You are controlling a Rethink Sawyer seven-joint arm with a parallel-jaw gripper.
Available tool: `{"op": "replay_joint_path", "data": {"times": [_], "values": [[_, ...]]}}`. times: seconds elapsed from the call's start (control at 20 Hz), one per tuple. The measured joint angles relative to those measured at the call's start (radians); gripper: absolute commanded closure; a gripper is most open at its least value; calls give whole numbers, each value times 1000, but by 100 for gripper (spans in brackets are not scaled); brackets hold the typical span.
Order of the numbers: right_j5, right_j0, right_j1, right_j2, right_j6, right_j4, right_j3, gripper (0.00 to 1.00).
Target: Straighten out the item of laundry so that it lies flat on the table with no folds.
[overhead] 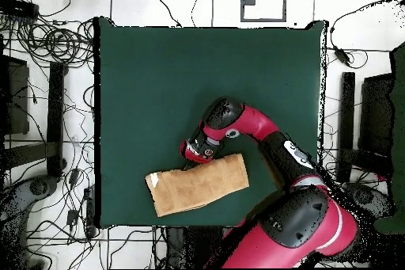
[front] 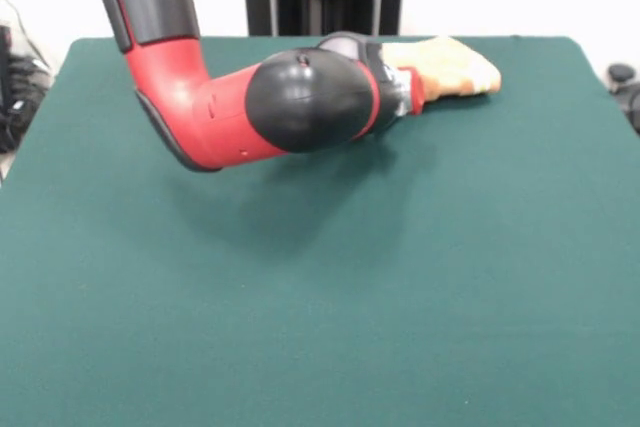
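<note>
Overhead view shows the red arm bent like an elbow, its gripper at the towel top edge. I cannot tell if the gripper is apart or together. The towel lies near one table edge. Lots of green table is bare around it.

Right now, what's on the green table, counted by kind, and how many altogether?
Towels: 1, the orange-tan towel, near the table edge on the robot's side.
Robot arms: 1, the red and black arm, its gripper end at the towel's edge.
Total: 2
</note>
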Motion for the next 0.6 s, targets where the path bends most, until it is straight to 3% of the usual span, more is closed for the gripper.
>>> {"op": "replay_joint_path", "data": {"times": [0.45, 0.5, 0.6], "values": [[-15, 0, -7, 0, 0, 8, 39, 100], [-29, 0, -16, 0, 0, 12, 53, 0], [-37, 0, -20, 0, 0, 15, 58, 0]]}}
